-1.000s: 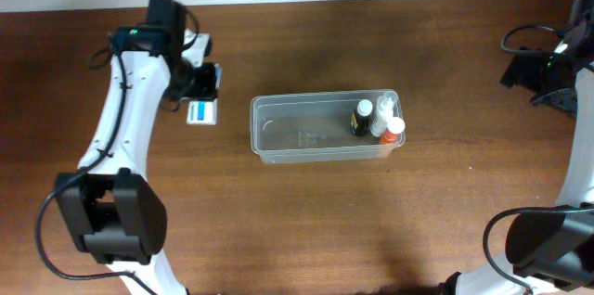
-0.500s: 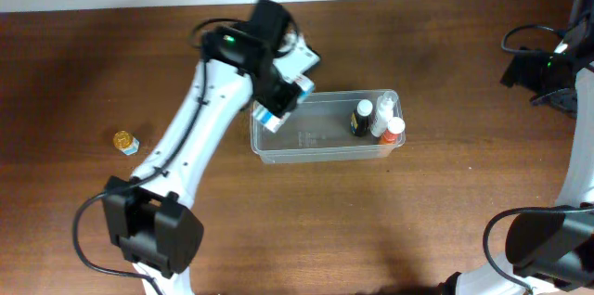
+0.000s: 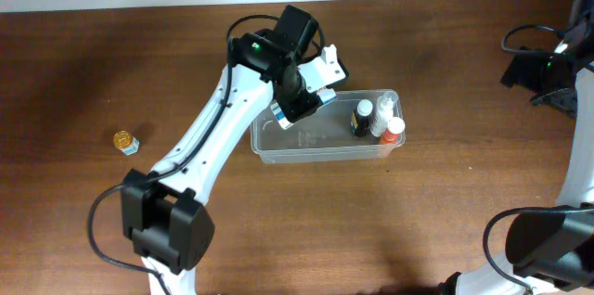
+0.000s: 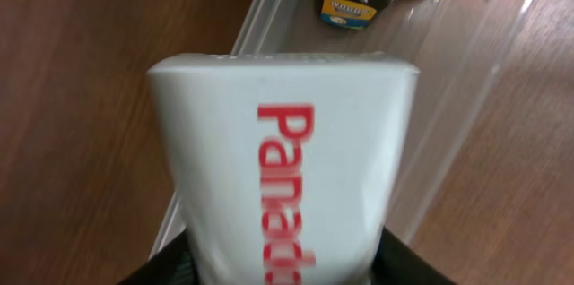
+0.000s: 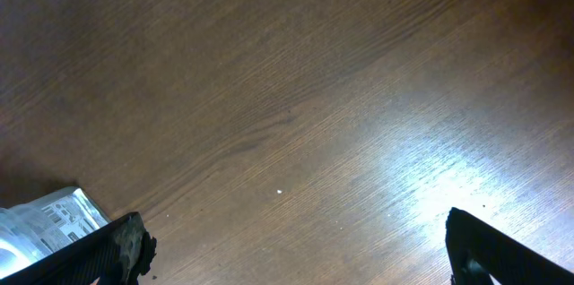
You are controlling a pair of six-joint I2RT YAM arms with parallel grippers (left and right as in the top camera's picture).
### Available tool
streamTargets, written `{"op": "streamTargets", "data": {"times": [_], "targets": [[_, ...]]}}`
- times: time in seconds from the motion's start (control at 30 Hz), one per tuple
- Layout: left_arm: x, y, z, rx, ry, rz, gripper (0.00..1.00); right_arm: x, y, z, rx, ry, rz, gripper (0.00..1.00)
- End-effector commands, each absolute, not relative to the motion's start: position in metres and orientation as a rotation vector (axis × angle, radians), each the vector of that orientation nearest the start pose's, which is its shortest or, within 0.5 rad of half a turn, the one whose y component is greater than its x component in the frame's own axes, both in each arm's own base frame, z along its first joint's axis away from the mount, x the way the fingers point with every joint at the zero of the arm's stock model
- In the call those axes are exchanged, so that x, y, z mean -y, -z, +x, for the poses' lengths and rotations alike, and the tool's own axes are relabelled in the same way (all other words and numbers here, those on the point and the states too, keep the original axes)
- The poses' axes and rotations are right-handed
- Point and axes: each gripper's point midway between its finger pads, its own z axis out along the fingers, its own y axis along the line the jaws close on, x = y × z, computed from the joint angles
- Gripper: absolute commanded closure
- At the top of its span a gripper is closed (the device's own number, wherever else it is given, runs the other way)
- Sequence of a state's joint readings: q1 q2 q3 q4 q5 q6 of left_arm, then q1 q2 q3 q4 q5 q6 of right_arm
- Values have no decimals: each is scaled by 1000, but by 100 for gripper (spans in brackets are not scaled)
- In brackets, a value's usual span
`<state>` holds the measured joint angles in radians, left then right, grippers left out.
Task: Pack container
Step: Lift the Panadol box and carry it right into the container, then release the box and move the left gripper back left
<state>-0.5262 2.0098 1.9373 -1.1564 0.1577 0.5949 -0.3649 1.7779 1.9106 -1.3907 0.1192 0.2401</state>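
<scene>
My left gripper (image 3: 299,100) hangs over the left part of the container (image 3: 316,157), a clear plastic tub in the middle of the table. It is shut on a white box (image 4: 285,168) with red lettering, whose ends show on either side of the fingers (image 3: 325,96). In the left wrist view the box fills the frame between the dark jaws, above the container's rim (image 4: 267,9). At the tub's right end stand a dark bottle (image 3: 359,120), a white bottle (image 3: 382,109) and a white-capped orange bottle (image 3: 393,130). My right gripper (image 5: 296,258) is open over bare wood at the far right.
A small yellow-capped bottle (image 3: 123,141) lies on the table far to the left. A silvery packet (image 5: 43,222) shows at the lower left edge of the right wrist view. The right arm (image 3: 557,72) stays by the table's right edge.
The left arm has carried the box from the table left of the container to above the tub's left part. The right arm has not moved.
</scene>
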Motion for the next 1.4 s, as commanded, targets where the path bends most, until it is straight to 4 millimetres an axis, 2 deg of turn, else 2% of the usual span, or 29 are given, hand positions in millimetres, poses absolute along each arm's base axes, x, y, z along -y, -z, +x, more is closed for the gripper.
{"op": "streamTargets", "data": {"times": [0.0,0.27,0.43,0.57,0.7,0.87,0.93,1.0,1.13,1.37], "targets": [[257,-139,388,-2341,211,1607,49,158,-230,350,-2690,207,891,2],[257,-109,389,-2370,218,1677,50,158,-230,350,-2690,207,891,2],[258,-108,392,-2364,209,1672,49,158,-230,350,-2690,207,891,2],[259,-110,394,-2357,203,1662,45,158,-230,350,-2690,207,891,2],[263,-129,404,-2369,198,1560,44,158,-230,350,-2690,207,891,2],[258,-178,423,-2399,113,1324,39,158,-230,350,-2690,207,891,2],[247,-195,429,-2432,49,1208,26,158,-230,350,-2690,207,891,2],[234,-209,430,-2457,13,1131,1,158,-230,350,-2690,207,891,2],[204,-223,427,-2533,-21,988,1,158,-230,350,-2690,207,891,2],[113,-221,436,-2749,-129,448,1,158,-230,350,-2690,207,891,1]]}}
